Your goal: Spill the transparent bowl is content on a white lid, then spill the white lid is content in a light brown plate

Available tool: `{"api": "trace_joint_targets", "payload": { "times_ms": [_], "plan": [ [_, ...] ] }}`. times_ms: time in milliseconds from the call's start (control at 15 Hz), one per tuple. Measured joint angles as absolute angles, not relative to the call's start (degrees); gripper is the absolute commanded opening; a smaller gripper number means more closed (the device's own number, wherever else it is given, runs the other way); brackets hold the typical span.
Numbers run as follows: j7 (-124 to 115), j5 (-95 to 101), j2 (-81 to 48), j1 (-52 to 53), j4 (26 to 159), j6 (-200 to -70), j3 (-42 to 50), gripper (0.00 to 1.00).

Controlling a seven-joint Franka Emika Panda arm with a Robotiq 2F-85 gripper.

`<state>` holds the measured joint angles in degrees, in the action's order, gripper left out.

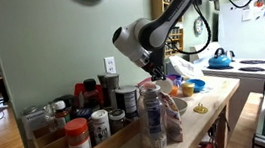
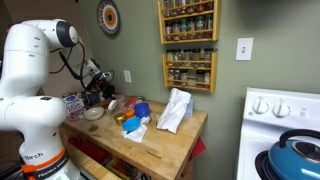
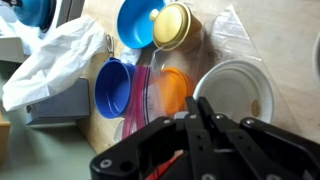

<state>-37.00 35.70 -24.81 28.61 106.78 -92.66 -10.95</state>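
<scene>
- Wrist view: hand (image 3: 200, 118) comes in from the near edge. Its fingers are nearly shut, with the rim of the white lid between them.
- White lid (image 3: 236, 85) is held up above the wooden tabletop (image 3: 295, 95), right of centre, in the fingertips. The hand covers its near rim. A small brownish smear sits on its right inner side.
- Orange bowl (image 3: 174, 90) is just left of the lid and lower than it.
- Blue bowl (image 3: 114, 88) is left of the orange bowl. The orange bowl is seen through a clear plastic bag (image 3: 140, 118).
- Light brown plate (image 3: 172, 25) sits at the far side, against a second blue bowl (image 3: 137, 20) on its left. It is well apart from the lid.
- Transparent bowl: I cannot pick it out in any view. There is only crinkled clear plastic (image 3: 232, 32) on the far side of the lid.
- White plastic bag (image 3: 55, 55) lies far left, with a grey box (image 3: 55, 102) just on its near side.
- In an exterior view the arm (image 1: 167, 20) reaches down over the tabletop behind a row of jars (image 1: 153, 117).
- In an exterior view the white bag (image 2: 175, 110) stands mid-tabletop, and a blue kettle (image 2: 295, 155) is on the stove at right.
</scene>
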Motion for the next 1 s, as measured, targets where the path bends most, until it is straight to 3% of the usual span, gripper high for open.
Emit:
{"api": "trace_joint_targets", "payload": {
  "times_ms": [533,600,667,1000],
  "plan": [
    [-37.71,27.33,-21.41,21.38,115.75,-108.24,-10.21,0.02],
    [-38.25,26.44,-21.13,20.97,116.42,-109.37,-9.94,0.31],
    [-38.83,25.67,-20.78,20.67,117.03,-110.31,-9.64,0.32],
    [-42.87,24.20,-18.99,20.25,118.86,-110.94,-8.82,0.68]
  ]
}}
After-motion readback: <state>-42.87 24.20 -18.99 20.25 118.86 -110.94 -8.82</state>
